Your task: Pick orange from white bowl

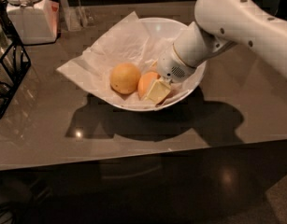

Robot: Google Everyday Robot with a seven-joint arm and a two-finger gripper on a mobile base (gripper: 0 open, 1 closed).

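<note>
The white bowl (192, 85), lined with white paper, stands mid-table. In it lie the deep orange (146, 84) and, to its left and touching it, a paler yellow-orange fruit (125, 78). My gripper (153, 81) reaches down into the bowl from the right. It straddles the orange, with one cream finger (158, 92) against its front right side and the other behind it. The jaws are closing around the orange, which still rests low in the bowl. The orange's right half is hidden by the gripper.
A white square lidded jar (32, 14) stands at the back left. A black wire rack (6, 73) is at the left edge. The paper liner (94, 62) hangs over the bowl's left side. The table's front edge (133, 157) runs across below.
</note>
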